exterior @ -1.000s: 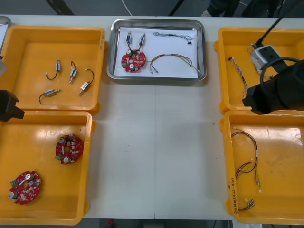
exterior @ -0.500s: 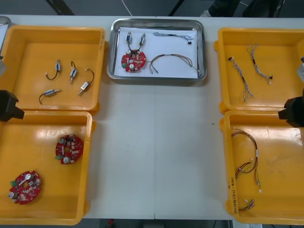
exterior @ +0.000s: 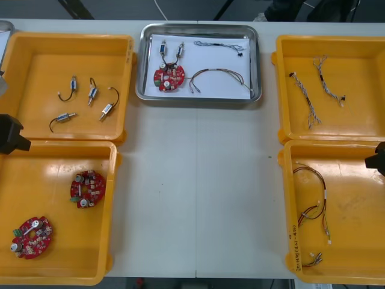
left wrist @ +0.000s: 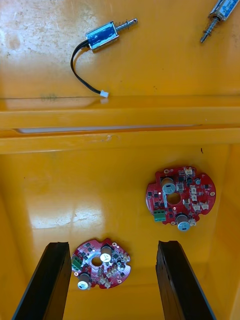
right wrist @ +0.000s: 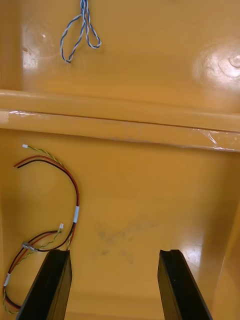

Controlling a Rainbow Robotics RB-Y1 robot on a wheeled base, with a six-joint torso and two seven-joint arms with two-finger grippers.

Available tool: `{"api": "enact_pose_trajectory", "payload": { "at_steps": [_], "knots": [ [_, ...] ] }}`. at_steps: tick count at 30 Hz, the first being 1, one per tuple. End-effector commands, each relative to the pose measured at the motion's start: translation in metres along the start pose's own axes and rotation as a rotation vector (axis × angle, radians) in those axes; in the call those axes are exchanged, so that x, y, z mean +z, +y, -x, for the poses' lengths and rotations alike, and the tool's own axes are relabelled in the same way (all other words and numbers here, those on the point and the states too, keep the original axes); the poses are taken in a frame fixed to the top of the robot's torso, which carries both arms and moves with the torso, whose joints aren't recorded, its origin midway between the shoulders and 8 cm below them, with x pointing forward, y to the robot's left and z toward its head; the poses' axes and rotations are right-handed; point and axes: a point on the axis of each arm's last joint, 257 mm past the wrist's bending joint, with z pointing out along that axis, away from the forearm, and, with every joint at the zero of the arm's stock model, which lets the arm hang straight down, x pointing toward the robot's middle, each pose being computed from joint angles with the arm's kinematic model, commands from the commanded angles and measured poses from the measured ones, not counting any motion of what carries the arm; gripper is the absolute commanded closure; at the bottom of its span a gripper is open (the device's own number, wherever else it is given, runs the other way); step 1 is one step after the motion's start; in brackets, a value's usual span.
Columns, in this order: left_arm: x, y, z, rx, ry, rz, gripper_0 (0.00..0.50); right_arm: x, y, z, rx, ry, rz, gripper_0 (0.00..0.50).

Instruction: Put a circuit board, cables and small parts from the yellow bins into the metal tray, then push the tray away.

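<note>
Bench (exterior: 198, 192) room is left open down the middle, where a pale, bare strip runs from six o'clock up to the metal tray (exterior: 258, 66). The tray is set at twelve o'clock, close against the far edge. It is rectangular with rounded corners, shiny at the rim and white inside. In it are laid a round red circuit board (exterior: 169, 77), two small metal parts (exterior: 163, 50) just beyond the board, a red and yellow cable (exterior: 218, 76) bent in an arch, and a thin twisted cable (exterior: 221, 44) near the far rim.

Four glossy yellow bins (exterior: 123, 90) are ranged at ten, eight, two and four o'clock, each pair pressed rim to rim.

The left hand (exterior: 9, 133) is held at nine o'clock by the rims where the two left bins meet. In the left wrist view its fingers (left wrist: 50, 280) are spread wide and nothing is gripped. Two spare boards (left wrist: 180, 196) are seen on the smooth bin floor, one between the fingers and one farther off.

The right hand (exterior: 378, 159) is held at three o'clock at the bench's side edge, over the four o'clock bin. Its fingers (right wrist: 175, 285) are likewise spread wide and empty, with bare floor between them. A looped wire bundle (right wrist: 50, 210) lies beside one finger. A blue and white twist (right wrist: 80, 30) lies beyond the doubled rim.
</note>
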Motion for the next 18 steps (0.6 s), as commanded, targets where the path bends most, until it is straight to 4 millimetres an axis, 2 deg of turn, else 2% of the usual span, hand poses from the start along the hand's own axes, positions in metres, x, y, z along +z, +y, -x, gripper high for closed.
{"api": "enact_pose_trajectory", "payload": {
  "at_steps": [1, 8, 18],
  "knots": [
    [-0.016, 0.016, 0.003, 0.105, -0.022, 0.049, 0.0, -0.009, -0.012, -0.007, 0.063, -0.008, -0.029, 0.0],
    [-0.016, 0.016, 0.003, 0.105, -0.022, 0.049, 0.0, -0.003, -0.007, -0.018, 0.157, 0.022, -0.017, 0.0],
    [-0.016, 0.016, 0.003, 0.105, -0.022, 0.049, 0.0, -0.003, -0.012, -0.019, 0.198, 0.022, -0.039, 0.0]
  ]
}}
